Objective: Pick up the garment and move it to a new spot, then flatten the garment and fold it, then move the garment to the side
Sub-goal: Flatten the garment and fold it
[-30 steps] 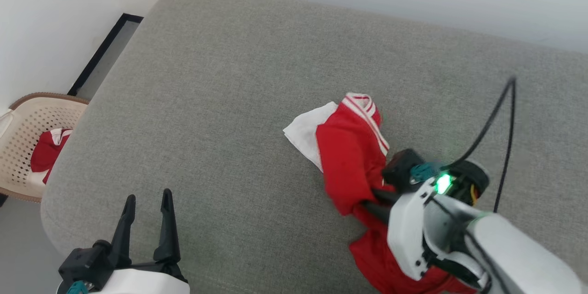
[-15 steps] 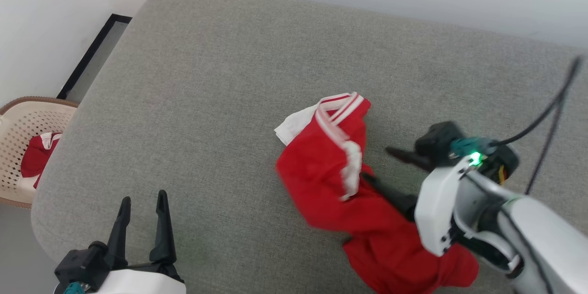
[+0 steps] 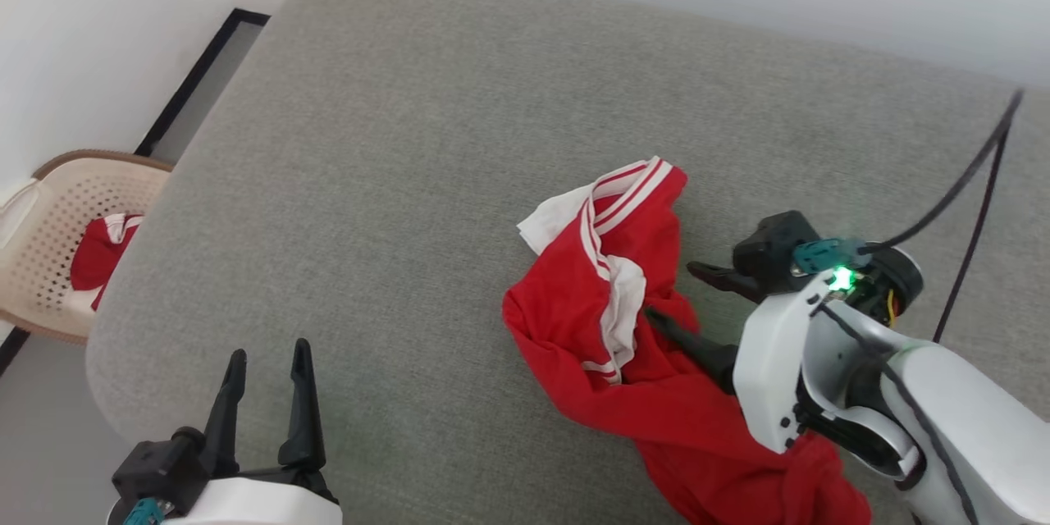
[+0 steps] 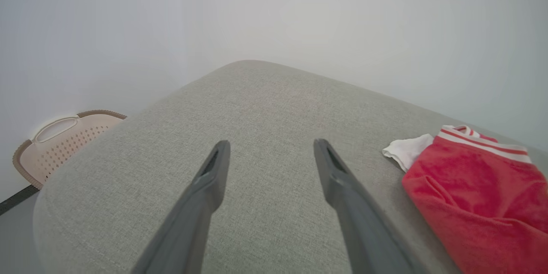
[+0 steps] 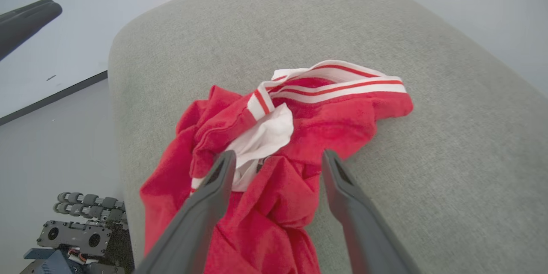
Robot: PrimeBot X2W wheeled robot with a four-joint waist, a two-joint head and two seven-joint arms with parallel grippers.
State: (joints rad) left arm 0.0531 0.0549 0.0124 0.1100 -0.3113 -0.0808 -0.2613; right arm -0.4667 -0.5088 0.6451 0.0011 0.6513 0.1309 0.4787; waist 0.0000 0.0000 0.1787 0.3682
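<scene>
A broad grey fabric cushion [image 3: 410, 180] carries the crumpled red jersey shirt with white red-striped trim [image 3: 574, 328] on its right half, toward the front edge. A beige perforated basket [image 3: 49, 213] stands beyond the cushion's left side. The right pincer [image 3: 673, 290] is released, fingers spread over the shirt; the left pincer [image 3: 270, 349] gapes empty above the cushion's front-left corner.

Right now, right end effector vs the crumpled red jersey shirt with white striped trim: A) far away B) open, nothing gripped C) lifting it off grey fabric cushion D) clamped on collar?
B: the right end effector is open over the red jersey shirt, slack on the grey cushion.
</scene>
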